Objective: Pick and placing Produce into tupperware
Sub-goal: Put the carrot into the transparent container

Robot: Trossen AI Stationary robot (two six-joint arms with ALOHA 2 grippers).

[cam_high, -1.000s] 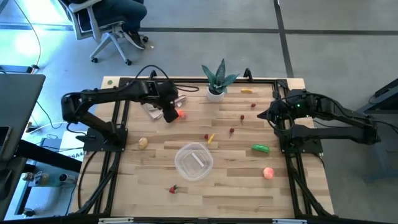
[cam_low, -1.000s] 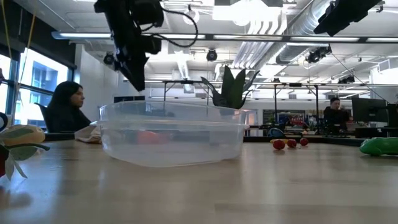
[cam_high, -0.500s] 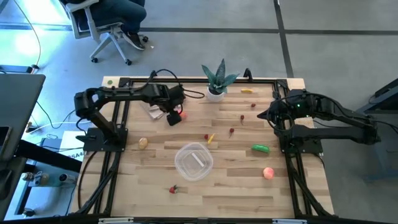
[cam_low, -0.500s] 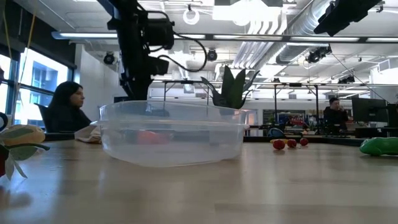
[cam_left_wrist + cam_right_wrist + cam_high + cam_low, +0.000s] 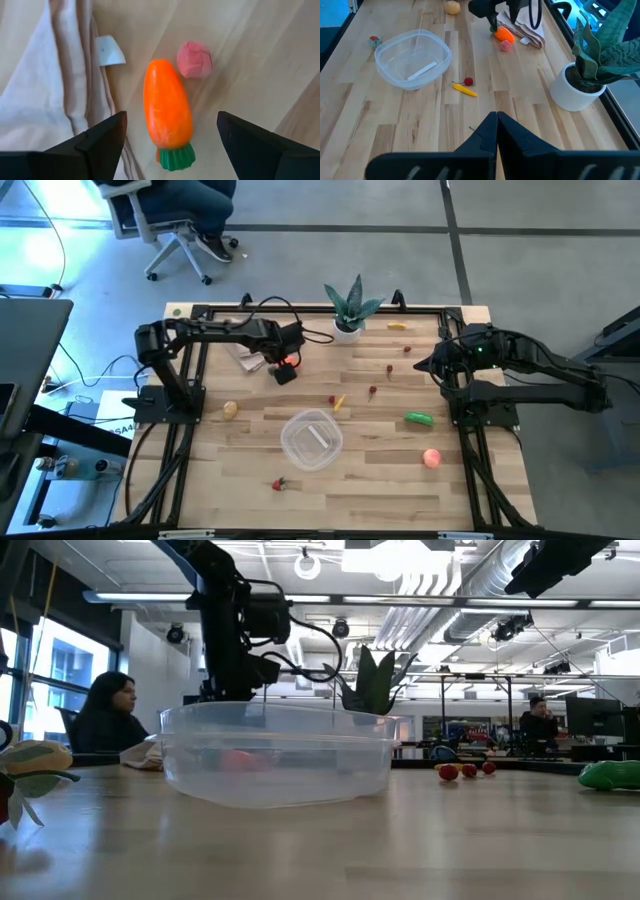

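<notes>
Beside beige napkin (image 5: pixel 45 90): L gripper (image 5: pixel 170 137) over orange carrot (image 5: pixel 167 112)
Fingers spread wide either side, nothing held; R gripper (image 5: pixel 496 131) pressed together, parked well away.

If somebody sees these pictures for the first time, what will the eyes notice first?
Probably the bright orange carrot, lying on the wood between the open fingers of the left gripper, beside a beige cloth and a small pink piece. Next, the clear tupperware near the table's middle, holding no produce.
</notes>
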